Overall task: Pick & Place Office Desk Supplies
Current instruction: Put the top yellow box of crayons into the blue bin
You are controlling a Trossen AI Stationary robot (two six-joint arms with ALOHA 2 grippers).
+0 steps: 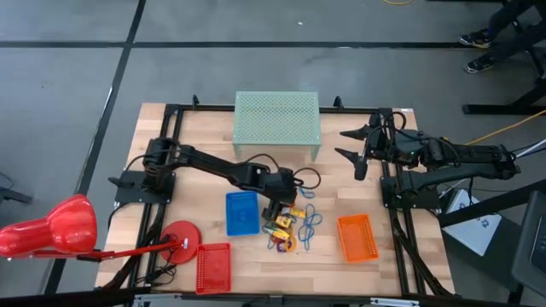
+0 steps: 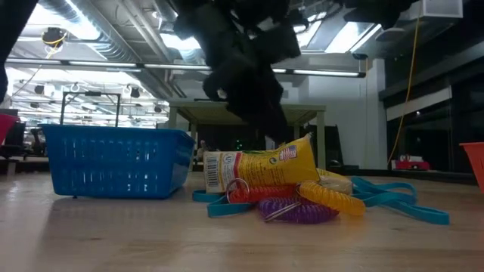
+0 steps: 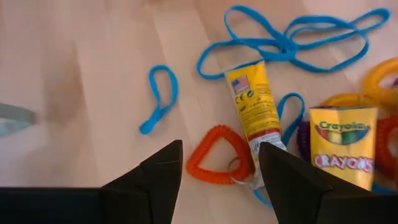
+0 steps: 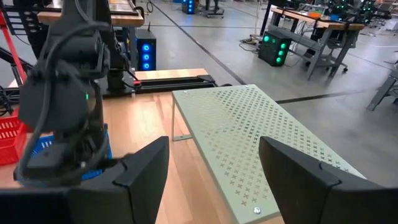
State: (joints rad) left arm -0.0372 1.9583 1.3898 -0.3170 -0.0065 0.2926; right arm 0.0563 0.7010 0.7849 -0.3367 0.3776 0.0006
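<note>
Progress check for you: sorting looks barely started, judging by the layout. The blue tray (image 1: 241, 212), red tray (image 1: 213, 267) and orange tray (image 1: 357, 237) all appear empty from above; mesh hides fine detail, so treat that as likely, not certain.

The supplies sit in one pile on the counter (image 1: 341, 273), between the blue tray and the orange tray, just right of the blue one.

Left gripper (image 3: 219, 169) hovers over the pile, fingers spread, nothing held. The orange coil loop (image 3: 217, 162) lies directly between its fingers in the left wrist view, so you're probably lined up for that pick.

Right gripper (image 4: 211, 168) is parked at the far right of the counter beside the green perforated stand (image 1: 276, 122), fingers apart, empty.

Count, as far as the frames allow:
- Trays: 3 (blue, red, orange).
- Crayon boxes (image 3: 343, 144): at least 2.
- Coil loops: orange 1, purple (image 2: 296, 210) 1, yellow (image 2: 333, 198) at least 1, red (image 2: 261, 193) 1. They overlap, so that's approximate.
- Blue bands: one small loop (image 3: 159, 99) lying apart from the pile, plus a tangle of larger ones (image 3: 292, 40); can't separate the tangle into a number.
- Red desk lamp (image 1: 51, 228): 1, near left corner.

Everything remains to be placed.
</note>
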